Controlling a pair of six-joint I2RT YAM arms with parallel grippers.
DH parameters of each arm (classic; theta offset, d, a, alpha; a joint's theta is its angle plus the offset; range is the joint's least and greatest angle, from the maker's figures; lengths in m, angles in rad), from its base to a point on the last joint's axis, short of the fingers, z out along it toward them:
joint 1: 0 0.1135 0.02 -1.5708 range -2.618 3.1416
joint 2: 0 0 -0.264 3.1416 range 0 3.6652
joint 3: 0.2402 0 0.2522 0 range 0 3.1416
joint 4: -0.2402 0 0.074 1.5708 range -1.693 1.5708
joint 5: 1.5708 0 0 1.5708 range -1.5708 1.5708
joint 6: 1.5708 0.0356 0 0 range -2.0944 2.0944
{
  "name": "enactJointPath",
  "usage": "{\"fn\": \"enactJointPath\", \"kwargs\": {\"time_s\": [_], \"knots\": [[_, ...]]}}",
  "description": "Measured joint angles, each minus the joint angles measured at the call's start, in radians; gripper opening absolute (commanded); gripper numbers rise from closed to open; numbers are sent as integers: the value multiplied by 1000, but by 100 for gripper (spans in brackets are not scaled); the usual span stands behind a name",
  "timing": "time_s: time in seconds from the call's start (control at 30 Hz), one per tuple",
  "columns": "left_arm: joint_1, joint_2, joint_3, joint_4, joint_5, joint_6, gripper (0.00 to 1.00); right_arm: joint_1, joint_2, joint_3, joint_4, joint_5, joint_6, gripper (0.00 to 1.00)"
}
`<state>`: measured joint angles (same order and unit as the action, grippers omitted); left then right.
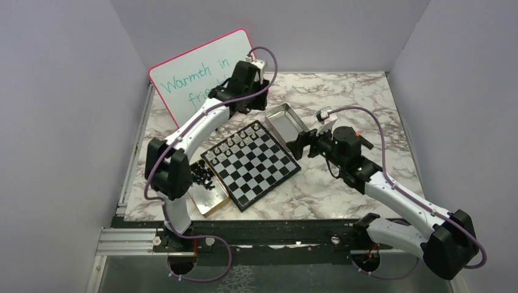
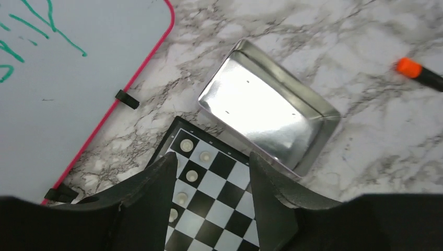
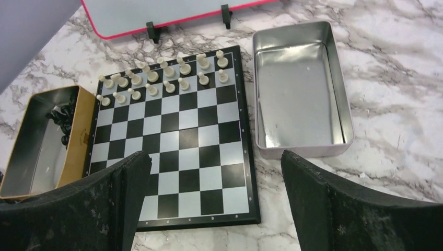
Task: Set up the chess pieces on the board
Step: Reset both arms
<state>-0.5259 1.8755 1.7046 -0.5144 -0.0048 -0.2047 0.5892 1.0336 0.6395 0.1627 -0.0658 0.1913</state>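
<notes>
**Left fingers parted over the board's far corner, white ranks standing**

The left gripper (image 2: 211, 159) is hovering with its two black fingers standing apart and nothing sitting between them. Through the gap, the wrist camera is looking down at a slant on the far corner of the board (image 3: 172, 141), where a few cream chessmen are showing on their squares. The right gripper (image 3: 211, 159) is hanging beside the right edge of the board with its jaws spread wide, gripping nothing at all.

The white pieces (image 3: 184, 67) are standing upright in the two rows nearest the whiteboard (image 1: 201, 73), and the other squares are lying bare. The black pieces (image 3: 60, 117) are sitting off the board, heaped together in the gold tin (image 3: 78, 141) just beside its left edge.

On the other side, the silver tin (image 3: 300, 151) is lying just beside the board's right edge, its shiny floor catching the light. In the left wrist view it is sitting right past the fingertips.

The pink-rimmed whiteboard is leaning at the back with green handwriting across it, just behind the white ranks. Everything is resting on the marble table (image 3: 397, 104). An orange-tipped marker (image 2: 418, 73) is poking in at the right edge of the left wrist view, well apart from the board.
</notes>
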Motion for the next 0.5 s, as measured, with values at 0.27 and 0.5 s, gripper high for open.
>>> {"fn": "enactJointPath", "kwargs": {"time_s": [0.27,0.5], "knots": [[0,-385,-185,65,135,-40,99,0,-56,90,-224,138,94,100],[0,-637,-473,89,180,-72,99,0,-135,173,-389,240,158,100]]}}
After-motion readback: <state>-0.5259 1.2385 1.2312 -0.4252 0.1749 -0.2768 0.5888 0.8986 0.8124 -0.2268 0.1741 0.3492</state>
